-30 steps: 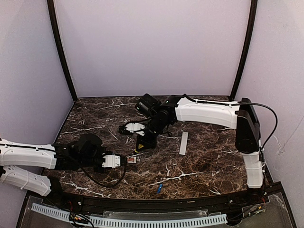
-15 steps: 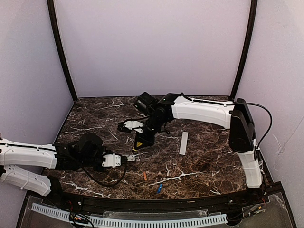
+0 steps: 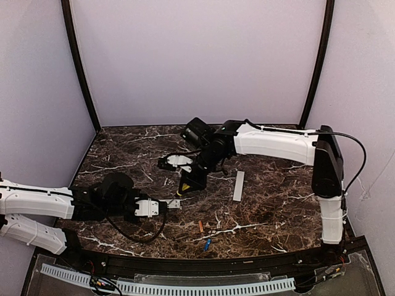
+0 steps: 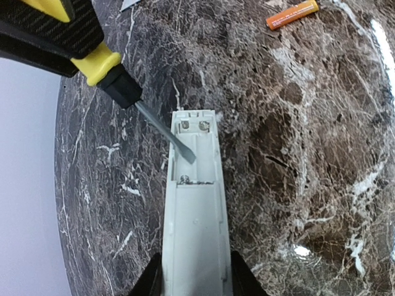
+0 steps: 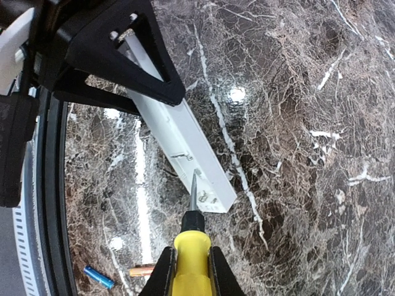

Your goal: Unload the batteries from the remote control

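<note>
Two cells lie out on the counter (image 3: pixel 278 213): orange cell (image 4: pixel 292 13), blue cell (image 5: pixel 99 277); bay bare | remote (image 4: pixel 194 203) clamped in left jaws, near-left | right jaws clamped on screwdriver (image 5: pixel 192 243), tip inside bay | risk: blade bends contacts or skids, jarring remote loose | cover (image 3: pixel 238 185) well apart, not in the way
</note>
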Robot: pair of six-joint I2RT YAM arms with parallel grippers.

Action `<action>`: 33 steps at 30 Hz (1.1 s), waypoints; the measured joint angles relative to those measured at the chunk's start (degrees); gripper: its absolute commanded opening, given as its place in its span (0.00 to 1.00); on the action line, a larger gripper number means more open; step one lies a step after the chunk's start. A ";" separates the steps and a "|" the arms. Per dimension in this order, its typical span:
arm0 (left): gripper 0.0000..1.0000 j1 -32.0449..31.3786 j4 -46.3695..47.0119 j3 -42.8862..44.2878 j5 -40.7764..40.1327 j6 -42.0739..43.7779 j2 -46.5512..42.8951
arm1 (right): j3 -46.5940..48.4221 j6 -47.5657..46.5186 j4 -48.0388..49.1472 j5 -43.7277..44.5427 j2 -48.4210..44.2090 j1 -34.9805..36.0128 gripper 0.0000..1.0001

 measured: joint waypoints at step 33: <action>0.00 -1.01 8.20 11.41 -21.18 -53.33 12.28 | -56.96 49.40 31.93 41.83 -49.57 -7.19 0.00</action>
